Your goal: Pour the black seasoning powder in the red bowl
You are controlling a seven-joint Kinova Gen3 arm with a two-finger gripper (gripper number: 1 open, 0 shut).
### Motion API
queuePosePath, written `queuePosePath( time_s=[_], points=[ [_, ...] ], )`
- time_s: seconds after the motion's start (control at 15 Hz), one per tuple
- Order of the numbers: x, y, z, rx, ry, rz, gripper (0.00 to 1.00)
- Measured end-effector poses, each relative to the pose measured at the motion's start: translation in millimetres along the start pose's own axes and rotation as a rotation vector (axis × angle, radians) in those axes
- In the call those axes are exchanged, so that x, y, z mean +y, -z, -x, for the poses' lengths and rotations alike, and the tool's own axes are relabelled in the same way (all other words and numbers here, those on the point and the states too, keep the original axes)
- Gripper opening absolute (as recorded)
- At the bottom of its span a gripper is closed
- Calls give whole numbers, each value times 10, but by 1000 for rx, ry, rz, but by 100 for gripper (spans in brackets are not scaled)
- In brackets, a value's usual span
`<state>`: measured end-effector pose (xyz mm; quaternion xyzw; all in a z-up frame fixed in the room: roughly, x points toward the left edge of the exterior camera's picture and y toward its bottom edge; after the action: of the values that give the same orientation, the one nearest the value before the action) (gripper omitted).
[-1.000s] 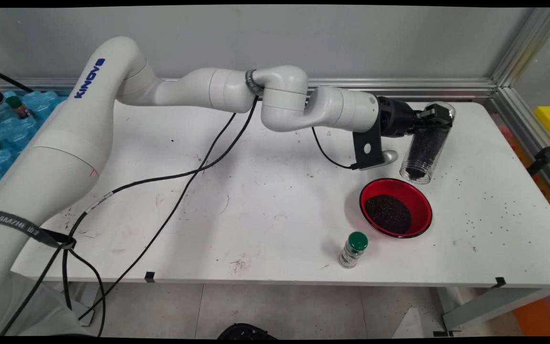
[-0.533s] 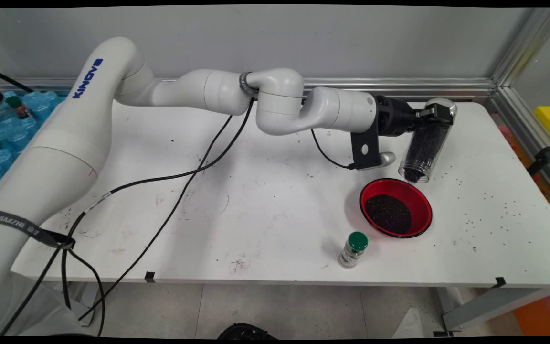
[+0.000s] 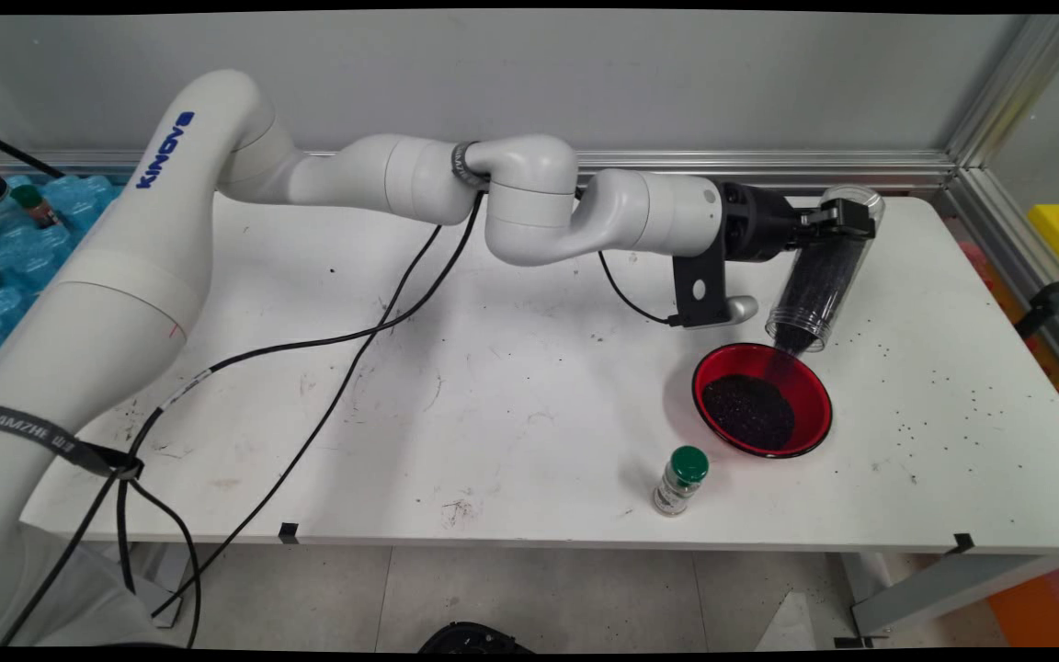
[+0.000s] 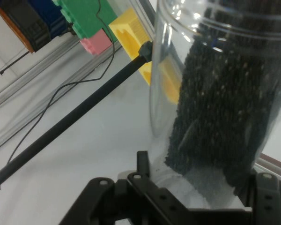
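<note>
My gripper (image 3: 847, 221) is shut on a clear plastic jar (image 3: 814, 276) full of small black grains, held mouth-down and tilted over the far right edge of a red bowl (image 3: 814, 405). Black grains stream from the jar's mouth (image 3: 794, 333) into the bowl, which holds a dark heap of them (image 3: 748, 410). In the hand view the jar (image 4: 215, 93) fills the right half, with the grains packed against its wall and my gripper (image 4: 196, 187) closed round its base.
A small spice bottle with a green cap (image 3: 679, 481) stands near the table's front edge, left of the bowl. Loose black grains (image 3: 939, 405) dot the table to the right. Black cables (image 3: 336, 368) trail across the table's left half.
The jar has tipped further and shifted slightly left toward the bowl. Grains have started falling from its mouth into the bowl.
</note>
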<state>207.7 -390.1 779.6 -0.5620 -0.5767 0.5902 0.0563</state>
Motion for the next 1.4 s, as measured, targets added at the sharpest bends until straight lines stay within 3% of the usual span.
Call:
queuePosePath(
  time_s=[1.4],
  points=[
    [-39,126,-40,-29,-87,-15,0]
  ],
)
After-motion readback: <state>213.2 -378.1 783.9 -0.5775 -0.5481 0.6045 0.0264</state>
